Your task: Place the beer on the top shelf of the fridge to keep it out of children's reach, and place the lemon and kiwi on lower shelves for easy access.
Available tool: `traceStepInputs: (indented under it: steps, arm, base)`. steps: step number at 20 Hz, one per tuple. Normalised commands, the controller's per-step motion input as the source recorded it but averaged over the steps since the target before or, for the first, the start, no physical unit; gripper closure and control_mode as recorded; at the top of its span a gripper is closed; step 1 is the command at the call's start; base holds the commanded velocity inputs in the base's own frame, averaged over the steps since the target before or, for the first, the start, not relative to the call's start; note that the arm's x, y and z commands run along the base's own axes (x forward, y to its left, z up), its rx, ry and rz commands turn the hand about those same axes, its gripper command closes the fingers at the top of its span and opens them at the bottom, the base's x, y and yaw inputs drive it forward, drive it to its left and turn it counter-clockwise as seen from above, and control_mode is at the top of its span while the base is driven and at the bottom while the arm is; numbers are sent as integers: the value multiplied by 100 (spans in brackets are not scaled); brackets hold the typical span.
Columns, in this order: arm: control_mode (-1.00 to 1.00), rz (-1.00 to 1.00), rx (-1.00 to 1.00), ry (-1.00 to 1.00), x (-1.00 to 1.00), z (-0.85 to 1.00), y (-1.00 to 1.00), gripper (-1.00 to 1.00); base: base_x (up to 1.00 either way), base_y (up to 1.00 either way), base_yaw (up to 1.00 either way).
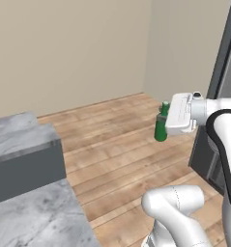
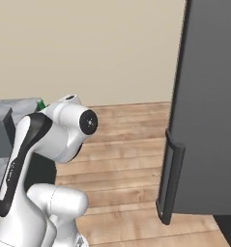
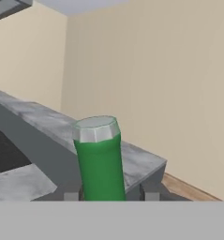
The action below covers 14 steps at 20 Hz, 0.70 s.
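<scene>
The beer, a green bottle, hangs over the wooden floor with my gripper shut on it. In the hand view the beer stands between the two dark fingertips, its pale end facing the camera, and my gripper clamps its upper body. A sliver of the green beer peeks out behind the arm in the right base view. The dark grey fridge stands to the right, its outer face towards me. The lemon, the kiwi and the fridge's shelves are out of view.
A grey marble counter with a dark raised block lies to the left. The fridge's long dark handle juts out at its near edge. Bare wooden floor stretches to the beige walls.
</scene>
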Motion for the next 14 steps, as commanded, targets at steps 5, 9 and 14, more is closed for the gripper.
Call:
traceStepInputs:
  steps: [5, 9, 14]
  arm:
    - [100, 0, 0, 0, 0, 0, 0, 100]
    - [100, 0, 0, 0, 0, 0, 0, 100]
    - [100, 0, 0, 0, 0, 0, 0, 100]
  base:
    - [100, 43, 2]
    - [100, 16, 31]
    - [100, 1, 40]
